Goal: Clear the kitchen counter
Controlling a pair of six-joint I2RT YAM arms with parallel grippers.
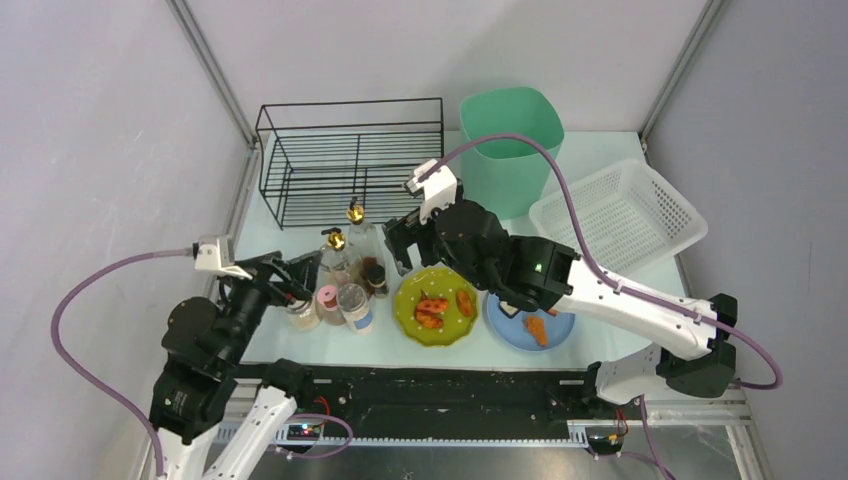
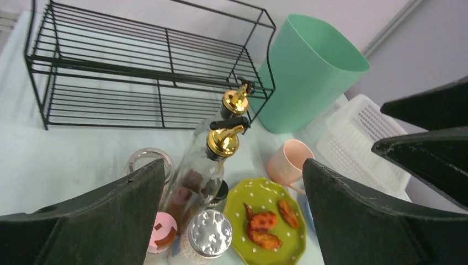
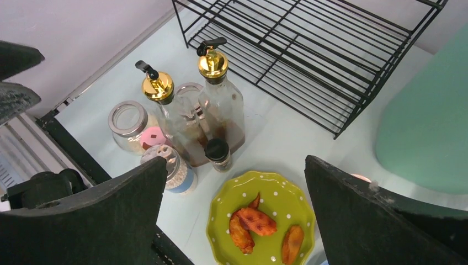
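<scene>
The counter (image 1: 600, 165) sits under both arms, crowded with bottles (image 3: 221, 107), jars (image 3: 128, 122) and plates (image 3: 276, 190). The left gripper (image 2: 232, 165) and right gripper (image 3: 236, 163) both hang spread, empty. Those glass bottles look heavy, slick and breakable; I'd grip the body, not the spout.

The black-and-white jointed left arm (image 1: 215, 335) and right arm (image 1: 630, 300) each trail a purple cable (image 1: 54, 325). A green light (image 1: 540, 268) dots the right arm.

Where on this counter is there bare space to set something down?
Bare kitchen counter lies in front of the wire rack, left of the oil bottles. Another patch runs between rack, bottles and green bin. Crowded: jars, bottles, green plate and blue plate along the near edge.
</scene>
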